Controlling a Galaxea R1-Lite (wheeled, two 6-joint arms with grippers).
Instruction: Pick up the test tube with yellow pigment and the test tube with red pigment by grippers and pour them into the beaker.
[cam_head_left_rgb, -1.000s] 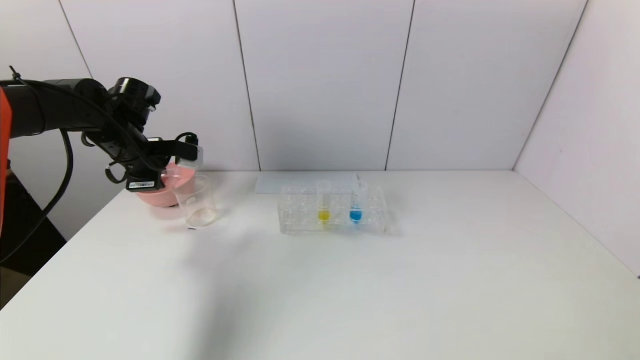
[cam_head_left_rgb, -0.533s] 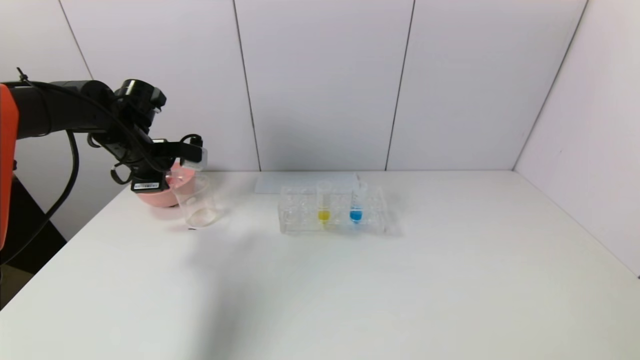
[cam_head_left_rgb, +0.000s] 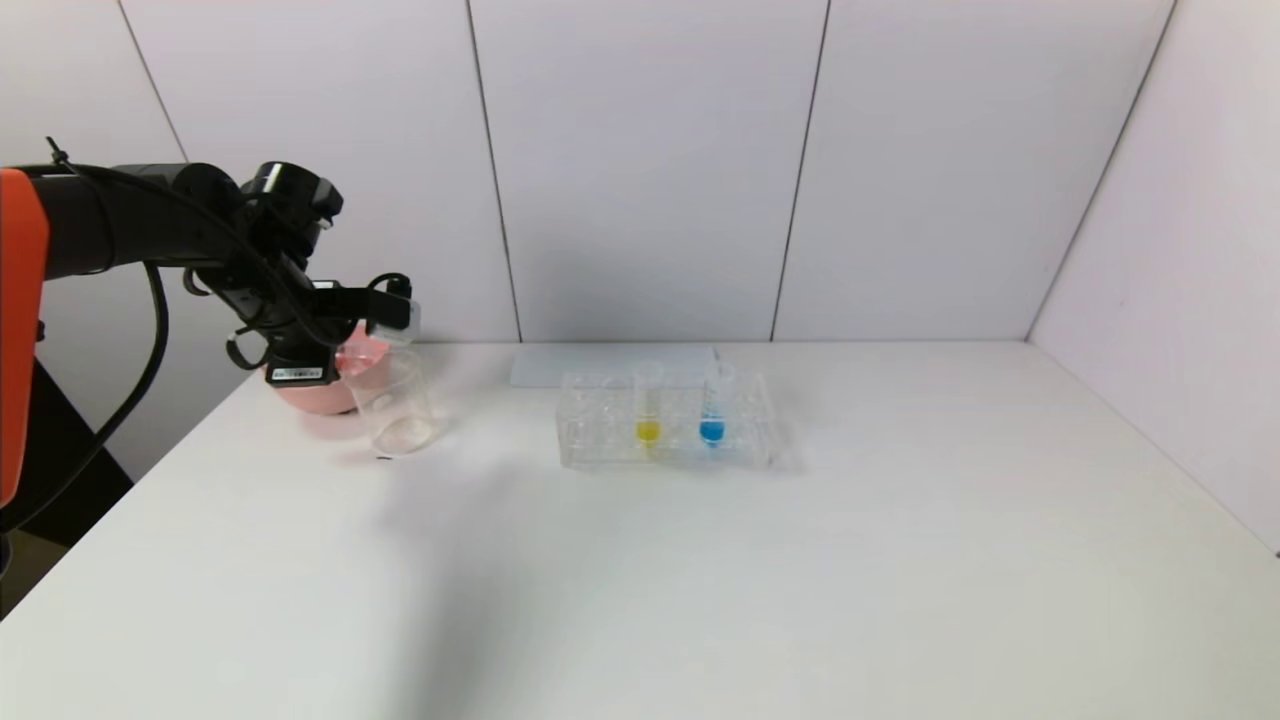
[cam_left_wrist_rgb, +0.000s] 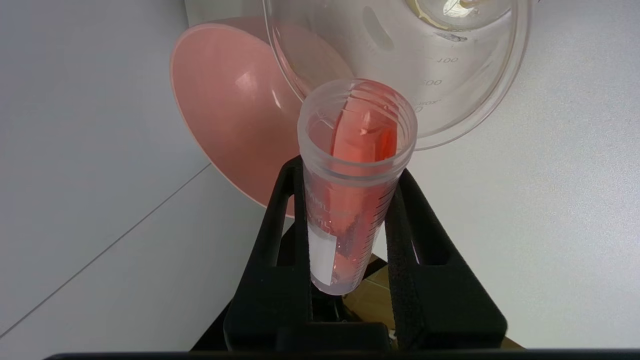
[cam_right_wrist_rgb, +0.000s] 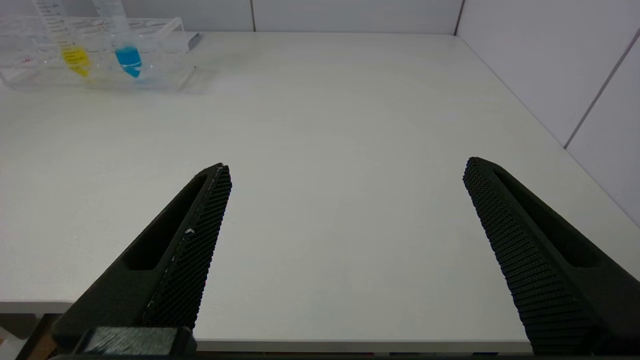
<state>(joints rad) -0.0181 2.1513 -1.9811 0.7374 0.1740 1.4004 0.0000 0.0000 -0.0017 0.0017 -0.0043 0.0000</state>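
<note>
Left gripper (cam_head_left_rgb: 385, 310) clamped on test tube with red pigment (cam_left_wrist_rgb: 356, 185), upper left over beaker (cam_head_left_rgb: 395, 400) rim; right gripper (cam_right_wrist_rgb: 345, 225) spread apart, lower frame, above bare table (cam_right_wrist_rgb: 340, 115) near front edge.

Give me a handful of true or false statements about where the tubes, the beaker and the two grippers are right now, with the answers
1. The left gripper is shut on the test tube with red pigment. True.
2. The test tube with yellow pigment lies inside the beaker. False: it stands in the clear rack, beside the blue tube.
3. The held tube's open mouth points toward the beaker. True.
4. The right gripper grips the blue tube. False: it is open, holds nothing, and sits over the bare table.
5. The pink bowl stands next to the rack. False: it sits beside the beaker, near the table's left side.
</note>
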